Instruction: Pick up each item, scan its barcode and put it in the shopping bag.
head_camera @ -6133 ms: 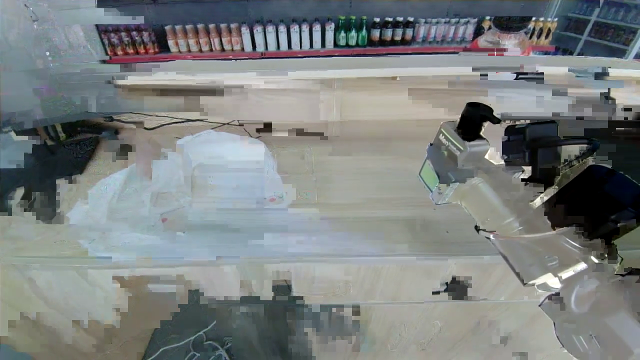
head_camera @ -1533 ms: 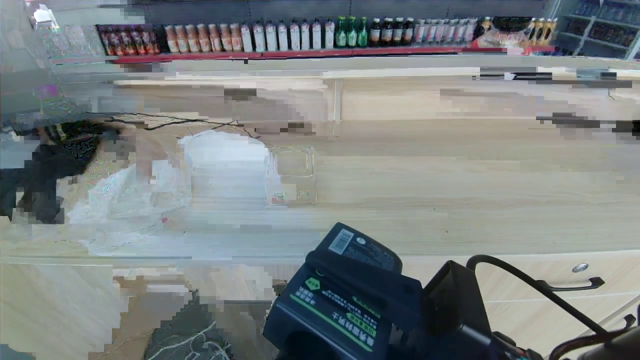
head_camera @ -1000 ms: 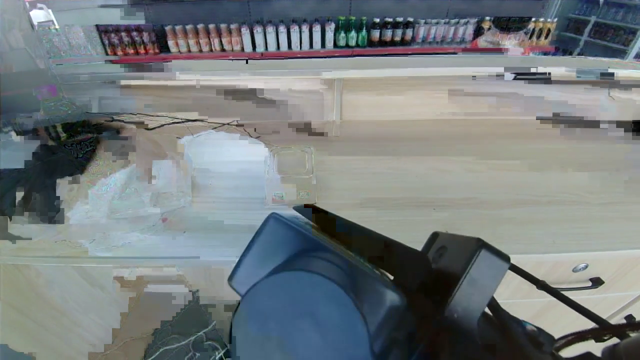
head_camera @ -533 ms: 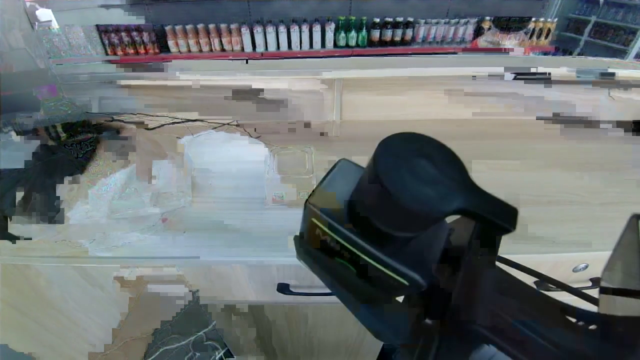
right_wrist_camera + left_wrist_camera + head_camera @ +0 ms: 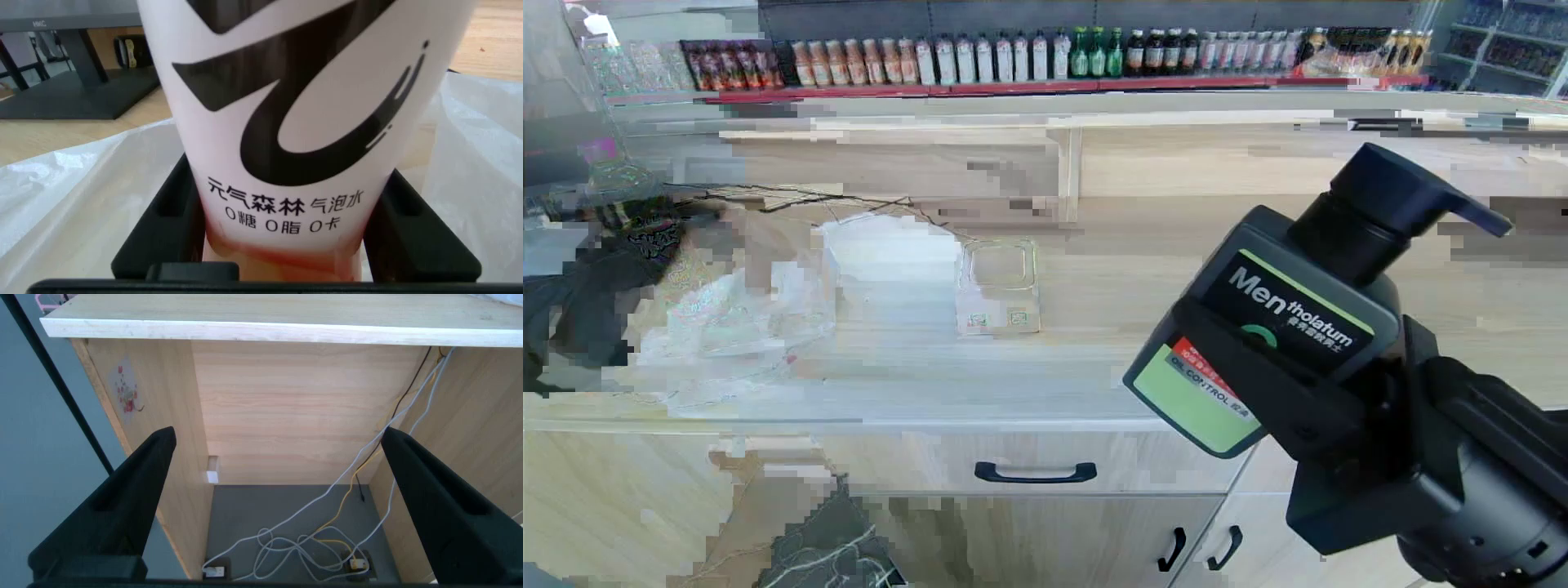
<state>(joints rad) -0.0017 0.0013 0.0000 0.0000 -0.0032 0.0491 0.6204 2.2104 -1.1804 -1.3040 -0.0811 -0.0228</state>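
Note:
In the head view my right gripper (image 5: 1298,384) is raised close to the camera at the right, shut on a dark pump bottle (image 5: 1282,327) with a green label, tilted pump-up. The right wrist view has a white bottle (image 5: 310,98) with black lettering and a pink base clamped between the black fingers (image 5: 163,220), with white plastic bag (image 5: 482,163) behind it. The white shopping bag (image 5: 768,318) lies crumpled on the left of the wooden counter (image 5: 1176,245). My left gripper (image 5: 278,514) is open in front of the counter edge, above its height, beside a cabinet recess.
A clear plastic box (image 5: 998,286) stands on the counter right of the bag. Dark items (image 5: 596,278) lie at the far left. Drawers with black handles (image 5: 1035,472) sit under the counter. Shelves of bottles (image 5: 1045,53) line the back. Cables (image 5: 327,531) lie in the recess.
The right arm has swung the pump bottle in front of the camera, turning it from barcode side to label side, and carried it down and to the right. The bag and box stayed put.

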